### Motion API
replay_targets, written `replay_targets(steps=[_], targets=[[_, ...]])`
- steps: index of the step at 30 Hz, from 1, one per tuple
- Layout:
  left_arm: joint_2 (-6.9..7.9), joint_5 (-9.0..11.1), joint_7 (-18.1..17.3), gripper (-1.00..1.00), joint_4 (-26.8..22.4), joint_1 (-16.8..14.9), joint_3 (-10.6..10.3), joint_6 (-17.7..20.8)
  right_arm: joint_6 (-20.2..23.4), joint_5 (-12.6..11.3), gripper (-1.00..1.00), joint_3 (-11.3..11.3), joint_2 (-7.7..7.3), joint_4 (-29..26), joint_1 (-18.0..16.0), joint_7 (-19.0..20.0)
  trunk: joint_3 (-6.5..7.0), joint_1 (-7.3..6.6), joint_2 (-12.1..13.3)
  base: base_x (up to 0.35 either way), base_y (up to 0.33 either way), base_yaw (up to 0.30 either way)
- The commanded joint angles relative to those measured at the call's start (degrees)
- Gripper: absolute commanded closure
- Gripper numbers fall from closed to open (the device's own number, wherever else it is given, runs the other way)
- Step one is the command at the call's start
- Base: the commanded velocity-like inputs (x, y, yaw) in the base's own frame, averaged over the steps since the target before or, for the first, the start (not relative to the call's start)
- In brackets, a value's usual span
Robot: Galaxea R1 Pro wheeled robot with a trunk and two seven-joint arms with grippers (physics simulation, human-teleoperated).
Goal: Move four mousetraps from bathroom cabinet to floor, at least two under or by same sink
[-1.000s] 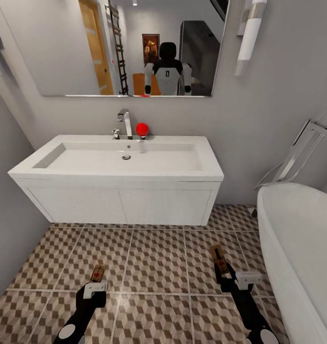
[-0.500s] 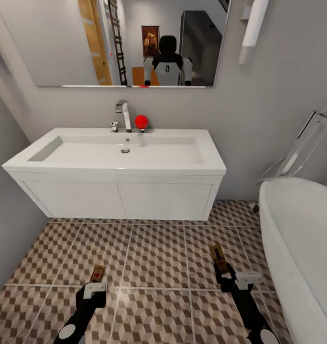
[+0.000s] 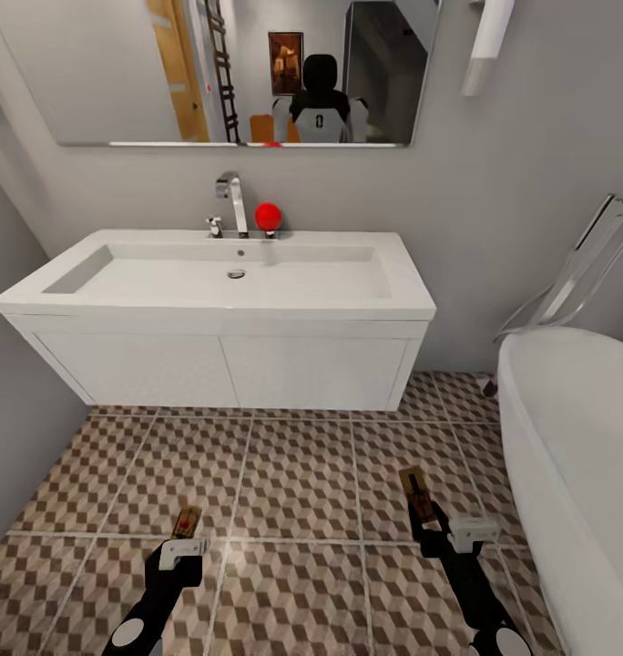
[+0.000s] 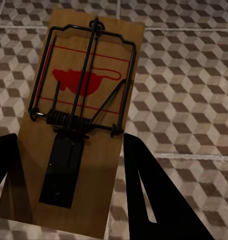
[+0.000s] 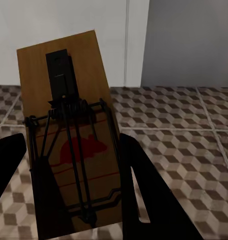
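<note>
Each gripper holds one mousetrap low over the cube-patterned bathroom floor point(image 3: 298, 474). My left gripper point(image 3: 182, 545) is shut on a tan mousetrap point(image 3: 186, 522), which the left wrist view shows as a mousetrap point(image 4: 84, 115) with a red mouse print and dark wire, clamped between the black fingers point(image 4: 154, 200). My right gripper point(image 3: 432, 527) is shut on a second mousetrap point(image 3: 416, 492), and the right wrist view shows this mousetrap point(image 5: 69, 145) pointing toward the vanity. The white bathroom sink point(image 3: 229, 278) on its wall-hung unit stands straight ahead. The cabinet and the other mousetraps are out of view.
A white bathtub point(image 3: 576, 437) lines the right side close to my right arm. A grey wall point(image 3: 11, 401) closes the left. A chrome faucet point(image 3: 229, 200) and a red ball point(image 3: 269, 216) sit at the basin's back, under a mirror point(image 3: 248, 64).
The whole view has shifted: the sink appears larger and higher, so the camera has moved nearer. Both grippers keep the same hold on their mousetraps.
</note>
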Motion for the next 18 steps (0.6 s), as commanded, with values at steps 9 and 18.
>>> replay_targets(steps=[9,18], targets=[[0.10,0.4,0.6,1.00,-0.1,0.0,-0.4,-0.2,-0.2,-0.4,1.00,0.3,-0.08,0.0,0.0,-0.4,-2.49,1.98,-3.6,0.000,0.000,0.000],[0.10,0.4,0.6,1.00,0.0,0.0,-0.4,-0.2,-0.2,-0.4,1.00,0.3,-0.08,0.0,-0.1,-0.4,-4.94,3.95,-7.3,0.000,0.000,0.000]])
